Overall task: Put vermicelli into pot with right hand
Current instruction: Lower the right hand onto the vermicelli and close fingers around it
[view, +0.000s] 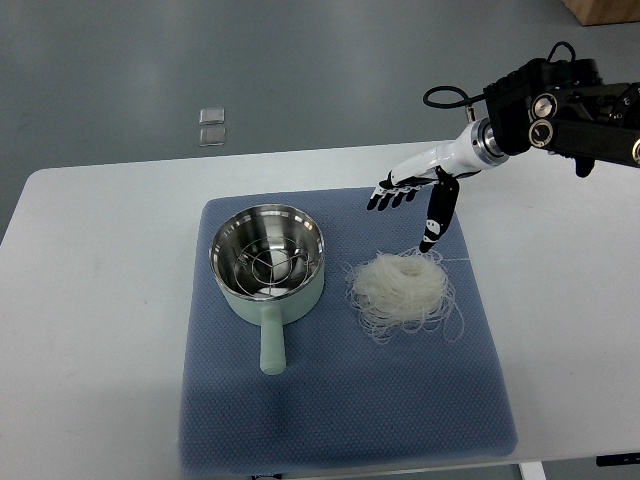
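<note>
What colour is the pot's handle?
Pale mint green, like the pot's outer wall; the inside is shiny steel. The top view shows the handle plainly.

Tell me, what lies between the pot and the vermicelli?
Nothing: only bare blue mat separates the pot from the vermicelli in the top view.

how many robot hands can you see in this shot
1: the right hand, fingers spread and empty, hovering over the far edge of the blue mat just above the vermicelli. The left hand is out of view.
</note>
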Tool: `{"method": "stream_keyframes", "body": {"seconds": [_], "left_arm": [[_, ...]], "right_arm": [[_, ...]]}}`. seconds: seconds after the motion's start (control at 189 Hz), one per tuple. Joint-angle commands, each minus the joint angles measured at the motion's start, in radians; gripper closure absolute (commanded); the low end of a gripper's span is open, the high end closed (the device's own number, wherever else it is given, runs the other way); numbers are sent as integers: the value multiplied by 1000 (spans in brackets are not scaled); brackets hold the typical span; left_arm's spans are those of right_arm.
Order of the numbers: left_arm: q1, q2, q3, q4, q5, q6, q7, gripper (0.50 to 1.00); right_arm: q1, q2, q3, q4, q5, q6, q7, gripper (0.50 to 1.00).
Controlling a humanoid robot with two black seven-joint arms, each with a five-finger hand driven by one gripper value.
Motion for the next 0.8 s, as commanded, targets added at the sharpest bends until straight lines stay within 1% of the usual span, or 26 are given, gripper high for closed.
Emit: {"method": "stream_keyframes", "body": {"seconds": [0.0,0.48,0.618,0.797], "left_arm": [[0,0,0,3,0,1,0,500],[1,0,0,9,0,1,0,500],[1,0,0,11,0,1,0,500],[1,0,0,11,-1,1,0,500]], "right_arm": [[-23,13,-1,0,-4,-33,-1,572],[-135,33,0,0,-11,-66,1,572],[-163,34,0,0,-22,-105,4,574],[-198,34,0,0,-33,-121,10,579]]}}
